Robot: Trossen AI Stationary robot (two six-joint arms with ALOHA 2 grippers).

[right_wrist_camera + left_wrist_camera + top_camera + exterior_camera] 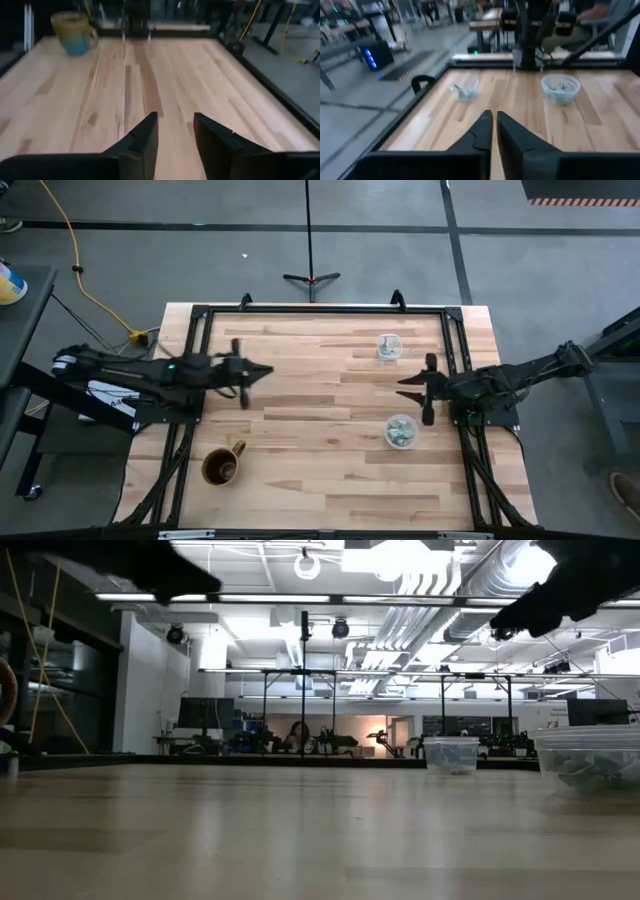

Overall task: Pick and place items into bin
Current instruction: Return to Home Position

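The items are tiny pale green-silver bits lying in two clear tubs. The nearer tub [402, 431] [561, 88] [590, 760] holds many; the farther tub [389, 346] [465, 90] [452, 754] holds a few. Both tubs stand on their bases on the right part of the wooden table. My left gripper [266, 369] [494, 127] hovers over the table's left-middle, shut and empty, pointing toward the tubs. My right gripper [405, 386] [175, 132] hovers between the two tubs, open and empty, pointing toward the table's left.
A brown mug [222, 467] [75, 31] stands near the table's near-left corner. A black frame [320, 309] runs along the table's far edge and sides. Bare wood [320, 410] lies between the two grippers. A person sits far off in the room behind [298, 736].
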